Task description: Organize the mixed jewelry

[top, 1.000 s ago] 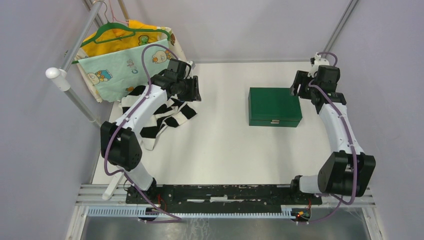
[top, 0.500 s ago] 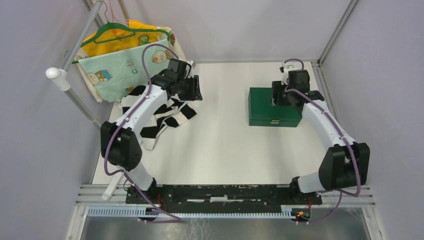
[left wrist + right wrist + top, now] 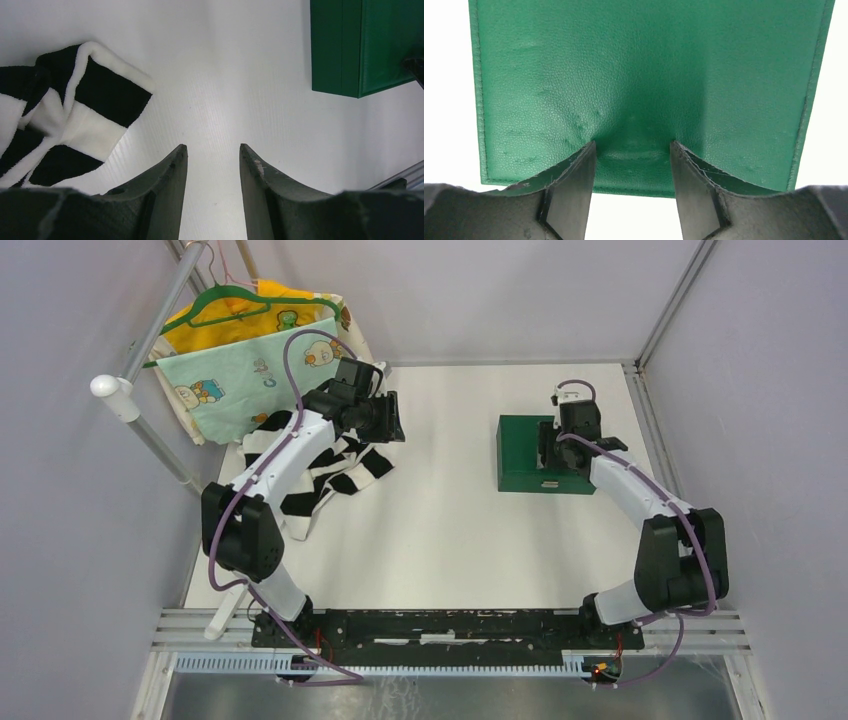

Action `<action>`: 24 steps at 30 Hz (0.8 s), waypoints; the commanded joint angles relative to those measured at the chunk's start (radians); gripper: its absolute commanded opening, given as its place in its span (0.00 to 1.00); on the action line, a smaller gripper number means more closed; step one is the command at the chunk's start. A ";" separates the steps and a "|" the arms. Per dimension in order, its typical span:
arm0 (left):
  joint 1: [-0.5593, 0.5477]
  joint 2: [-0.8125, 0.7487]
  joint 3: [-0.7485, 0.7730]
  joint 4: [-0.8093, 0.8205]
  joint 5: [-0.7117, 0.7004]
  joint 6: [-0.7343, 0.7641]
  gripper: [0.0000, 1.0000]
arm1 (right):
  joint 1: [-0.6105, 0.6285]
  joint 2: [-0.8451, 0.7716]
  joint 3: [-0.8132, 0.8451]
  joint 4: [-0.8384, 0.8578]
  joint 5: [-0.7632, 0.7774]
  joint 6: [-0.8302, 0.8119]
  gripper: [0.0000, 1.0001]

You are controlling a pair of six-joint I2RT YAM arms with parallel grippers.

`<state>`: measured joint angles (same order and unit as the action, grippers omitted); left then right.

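The mixed jewelry is out of view. A closed green leather-look box (image 3: 522, 452) sits on the white table at the right. My right gripper (image 3: 550, 455) hangs over the box's lid (image 3: 644, 75), near the middle of its front edge. The gripper (image 3: 633, 145) is open, and its fingertips (image 3: 589, 150) rest on the lid, which dimples around them; nothing is between them. My left gripper (image 3: 390, 425) is open above the bare table (image 3: 215, 90), empty (image 3: 213, 147), with the green box (image 3: 350, 45) far off to its upper right.
A black-and-white striped cloth (image 3: 330, 465) lies crumpled under the left arm and shows beside the left fingers (image 3: 65, 120). Yellow and mint children's clothes (image 3: 250, 350) hang on a green hanger from a metal rack (image 3: 150, 330) at the back left.
The right arm moved down and a little left over the box's lid, and its jaws narrowed slightly. The left arm has not moved.
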<state>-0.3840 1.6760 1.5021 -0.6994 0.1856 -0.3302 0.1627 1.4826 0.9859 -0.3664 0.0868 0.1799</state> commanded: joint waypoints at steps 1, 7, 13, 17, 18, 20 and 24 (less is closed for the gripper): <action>-0.006 -0.028 0.003 0.033 -0.005 -0.026 0.50 | -0.002 0.062 -0.045 -0.070 0.008 0.016 0.61; -0.005 -0.036 0.033 0.020 -0.013 -0.033 0.50 | -0.002 -0.060 0.305 -0.163 0.138 -0.027 0.66; -0.006 -0.069 0.154 -0.017 -0.068 -0.040 0.50 | -0.002 -0.206 0.443 -0.044 0.179 -0.089 0.70; -0.005 -0.112 0.244 -0.028 -0.136 -0.038 0.51 | -0.002 -0.345 0.367 0.121 0.144 -0.152 0.72; -0.005 -0.123 0.270 -0.024 -0.153 -0.035 0.51 | -0.002 -0.380 0.340 0.156 0.150 -0.159 0.72; -0.006 -0.143 0.313 -0.019 -0.181 -0.014 0.52 | -0.002 -0.442 0.290 0.213 0.183 -0.170 0.73; -0.005 -0.152 0.427 -0.042 -0.319 0.052 0.54 | -0.002 -0.561 0.209 0.282 0.378 -0.251 0.77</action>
<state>-0.3885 1.5761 1.8061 -0.7441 0.0074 -0.3302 0.1619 0.9806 1.2655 -0.2028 0.2749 0.0181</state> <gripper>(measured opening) 0.535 0.733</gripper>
